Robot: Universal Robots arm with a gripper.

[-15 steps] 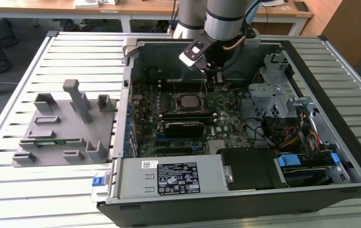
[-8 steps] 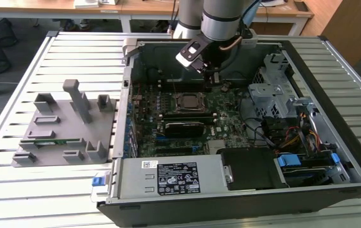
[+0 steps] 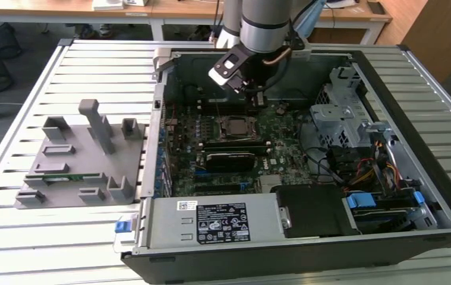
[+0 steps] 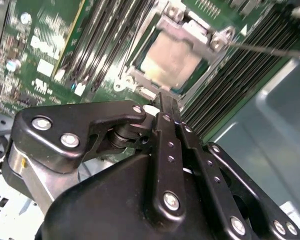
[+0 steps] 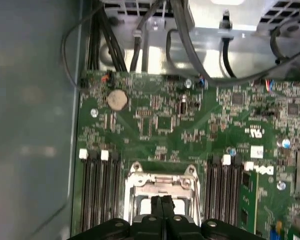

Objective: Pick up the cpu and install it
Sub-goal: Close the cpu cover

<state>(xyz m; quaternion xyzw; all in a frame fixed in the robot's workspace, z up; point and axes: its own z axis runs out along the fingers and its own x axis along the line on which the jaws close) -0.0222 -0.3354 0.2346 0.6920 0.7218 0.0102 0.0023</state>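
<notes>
One gripper [image 4: 164,97] works here, lowered into the open case [image 3: 289,258] above the motherboard [image 5: 160,125]. Its two fingers [image 5: 157,212] are pressed flat together, with no gap visible and nothing between them.

Cpu [image 4: 171,59] location: it lies flat in the socket [image 4: 190,27], pale metal top up. The socket sits near the middle of the board, with memory slots on either side.

Governing relation:
- The cpu lies ahead of the fingertips, but to one side of the gripper's own axis.
- It is just beyond the tips and apart from them; no contact is visible.
- In the first wrist view the tips sit centred between the two side rails of the socket.
- The cpu is square, so it has no long axis. Its edges run parallel to the socket frame, and the seam between the fingers runs parallel to one pair of those edges.

A thin metal lever [image 4: 270,48] extends from one socket corner, clear of the cpu. Judged from this, the chip is placed. Whether the frame is clamped over it cannot be told.
</notes>
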